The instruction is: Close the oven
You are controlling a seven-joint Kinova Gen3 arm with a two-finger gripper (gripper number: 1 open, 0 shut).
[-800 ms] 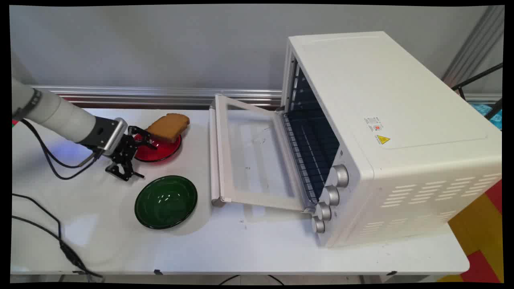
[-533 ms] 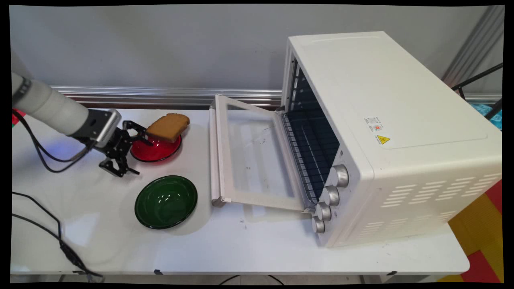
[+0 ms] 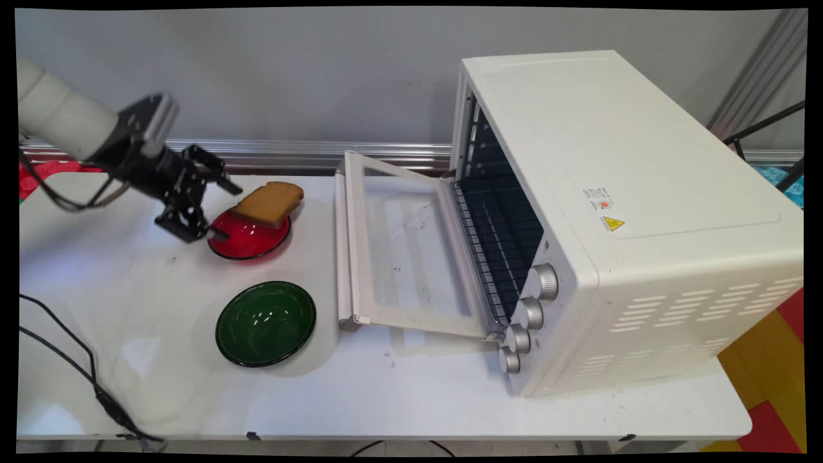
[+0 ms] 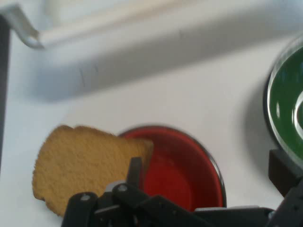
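Observation:
A slice of brown toast (image 3: 270, 202) (image 4: 85, 165) rests tilted on the far rim of a red plate (image 3: 247, 239) (image 4: 182, 170). My black gripper (image 3: 229, 213) (image 4: 208, 177) hangs open just above the plate's left side, holding nothing. One finger (image 3: 222, 182) points toward the toast's left edge. The other sits over the plate's near-left rim. In the hand view the red plate lies between the two fingers and the toast is at the left finger (image 4: 135, 171).
A green plate (image 3: 265, 323) (image 4: 286, 113) sits in front of the red one. A white toaster oven (image 3: 617, 212) stands at the right, its glass door (image 3: 398, 244) folded down flat toward the plates. Black cables (image 3: 71, 366) trail across the table's left front.
The gripper has lifted off the table and moved back and up, from beside the plate's near-left side to above its left rim. It stays open. Toast and plates have not moved.

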